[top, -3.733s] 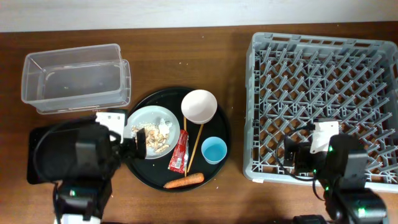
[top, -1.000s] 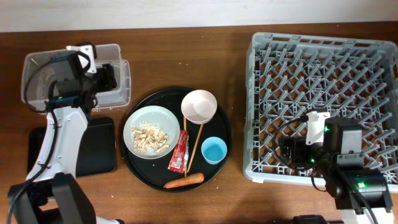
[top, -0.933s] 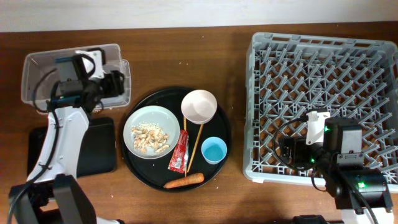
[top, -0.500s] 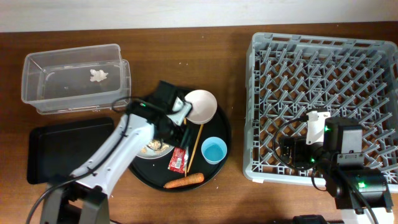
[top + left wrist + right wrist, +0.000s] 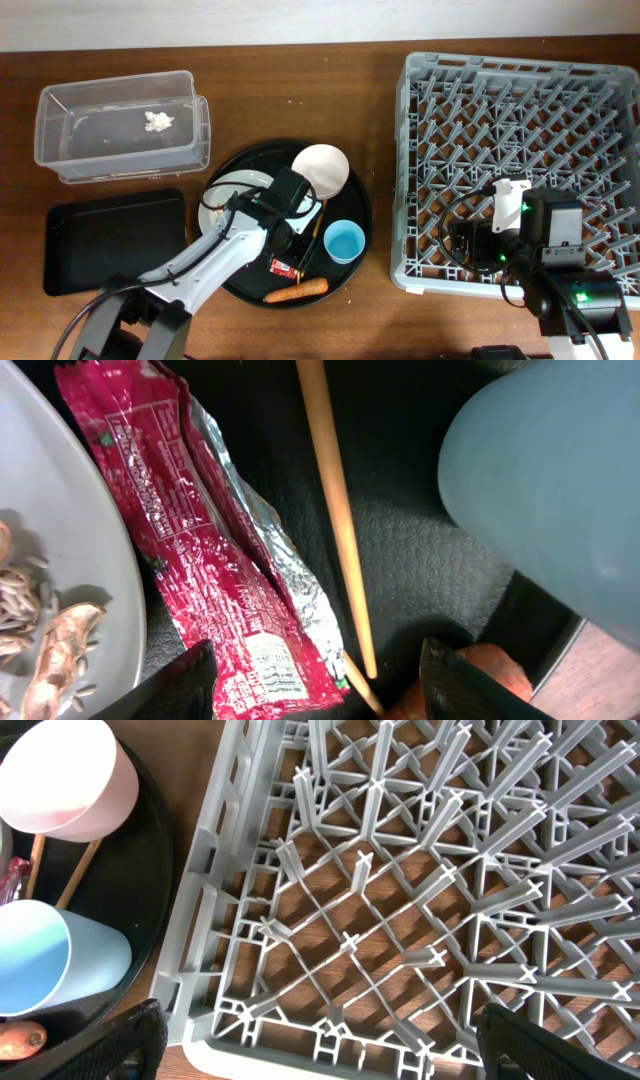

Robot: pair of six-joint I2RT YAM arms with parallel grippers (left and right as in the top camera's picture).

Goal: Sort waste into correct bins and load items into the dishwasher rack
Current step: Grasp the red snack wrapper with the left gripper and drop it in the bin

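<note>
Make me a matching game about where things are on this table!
Things:
1. white tissue
2. red wrapper
3. carrot stick
4. right claw

Places:
A. over the grey rack
B. inside the clear tub
C. just below the open left claw
D. at the round black tray's edge nearest the robot

Pairs: 1-B, 2-C, 3-D, 4-A
</note>
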